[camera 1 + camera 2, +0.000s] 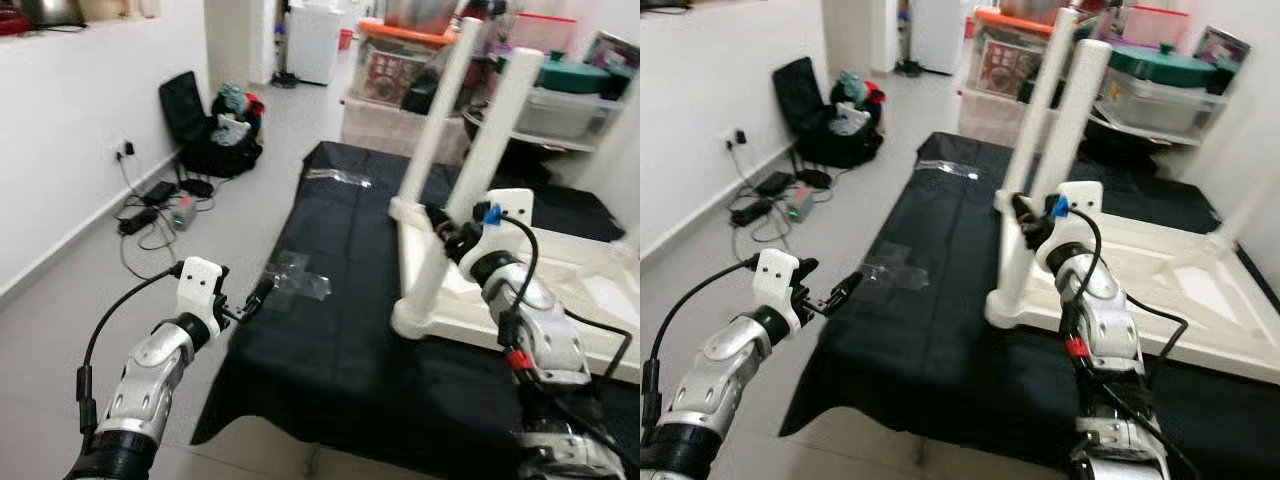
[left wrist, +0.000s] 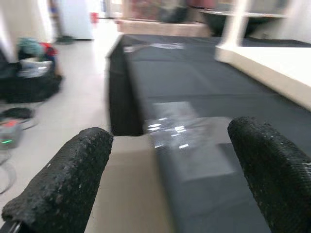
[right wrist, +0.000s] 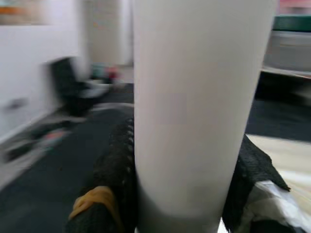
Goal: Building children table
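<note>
Clamping both fingers around the white table leg near its base, the right gripper is steadying it upright on the upturned tabletop at two o'clock, while the left gripper is hovering open by the black cloth; keeping the leg vertical should seat it squarely.

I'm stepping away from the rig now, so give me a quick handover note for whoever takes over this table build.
Right gripper: shut on the near table leg.
Left gripper: open, holding nothing, at the edge of the black cloth by some clear tape.
Tabletop: upside down on the cloth, at least three legs standing upright on it.
Left: check the gripped leg is tight; other corners unclear.
</note>
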### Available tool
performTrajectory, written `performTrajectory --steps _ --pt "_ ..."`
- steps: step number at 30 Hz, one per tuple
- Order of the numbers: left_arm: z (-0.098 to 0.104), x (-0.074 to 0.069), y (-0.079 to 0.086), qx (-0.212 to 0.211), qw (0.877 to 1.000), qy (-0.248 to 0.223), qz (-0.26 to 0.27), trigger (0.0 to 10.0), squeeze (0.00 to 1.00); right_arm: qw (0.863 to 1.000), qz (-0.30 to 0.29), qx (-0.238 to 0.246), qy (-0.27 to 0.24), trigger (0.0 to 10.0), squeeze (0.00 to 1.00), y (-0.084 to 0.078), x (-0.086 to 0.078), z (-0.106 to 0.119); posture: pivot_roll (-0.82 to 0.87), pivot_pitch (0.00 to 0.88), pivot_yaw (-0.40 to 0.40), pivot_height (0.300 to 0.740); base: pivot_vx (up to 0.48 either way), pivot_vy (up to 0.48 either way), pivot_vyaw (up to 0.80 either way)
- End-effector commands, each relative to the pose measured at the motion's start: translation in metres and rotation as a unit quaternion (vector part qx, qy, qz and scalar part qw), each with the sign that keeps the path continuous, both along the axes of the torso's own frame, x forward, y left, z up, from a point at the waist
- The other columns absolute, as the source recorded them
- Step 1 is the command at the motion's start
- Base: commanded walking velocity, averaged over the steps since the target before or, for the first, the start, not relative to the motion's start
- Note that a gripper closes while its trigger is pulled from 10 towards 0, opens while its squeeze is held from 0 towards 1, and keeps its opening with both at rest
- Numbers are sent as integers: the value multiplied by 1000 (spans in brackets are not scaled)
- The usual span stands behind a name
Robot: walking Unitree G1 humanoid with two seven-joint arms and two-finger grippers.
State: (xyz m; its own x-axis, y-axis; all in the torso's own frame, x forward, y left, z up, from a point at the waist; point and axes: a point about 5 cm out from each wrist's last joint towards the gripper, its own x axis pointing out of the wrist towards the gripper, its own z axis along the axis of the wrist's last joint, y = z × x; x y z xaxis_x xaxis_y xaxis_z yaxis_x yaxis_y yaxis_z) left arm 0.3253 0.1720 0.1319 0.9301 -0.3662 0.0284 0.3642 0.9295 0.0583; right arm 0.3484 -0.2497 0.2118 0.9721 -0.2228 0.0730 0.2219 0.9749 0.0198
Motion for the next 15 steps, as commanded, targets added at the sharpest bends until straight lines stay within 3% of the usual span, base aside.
performTrajectory --steps 1,2,4,5,6,7,8,9,12,13,14,15 --pt "-1 -1 -2 5 1000 2 -5 10000 0 993 -98 -9 69 0 0 -31 -12 -28 66 0 -134 740 0 0 0" --pt "-1 -1 -1 6 1000 3 -5 10000 0 984 -163 11 75 0 0 -42 -23 -34 61 0 -133 740 0 0 0" --pt "-1 -1 -1 6 1000 3 -5 10000 0 984 -163 11 75 0 0 -42 -23 -34 61 0 -133 740 0 0 0" --pt "-1 -1 -1 6 1000 3 -4 10000 0 969 -231 29 85 0 0 -50 -37 -42 55 0 -130 740 0 0 0" --pt "-1 -1 -1 6 1000 3 -4 10000 0 969 -231 29 85 0 0 -50 -37 -42 55 0 -130 740 0 0 0" --pt "-2 -1 -1 5 1000 4 -5 10000 0 947 -303 38 97 0 0 -55 -56 -51 51 0 -128 740 0 0 0" --pt "-2 -1 -1 5 1000 4 -5 10000 0 947 -303 38 97 0 0 -55 -56 -51 51 0 -128 740 0 0 0" --pt "-2 -1 -2 5 1000 6 -4 10000 0 929 -351 43 108 0 0 -53 -72 -58 47 0 -123 740 0 0 0" --pt "-2 -1 -2 5 1000 6 -4 10000 0 929 -351 43 108 0 0 -53 -72 -58 47 0 -123 740 0 0 0" --pt "-3 -1 -5 5 1000 8 -7 10000 0 927 -344 63 138 5216 0 -35 -76 -70 38 0 -116 740 0 0 0" --pt "-3 0 -5 5 1000 8 -9 10000 0 940 -303 76 136 10000 0 -25 -67 -70 38 0 -116 740 0 0 0" --pt "-3 0 -6 5 1000 9 -10 10000 0 947 -279 84 133 10000 0 -18 -60 -70 38 0 -116 740 0 0 0"
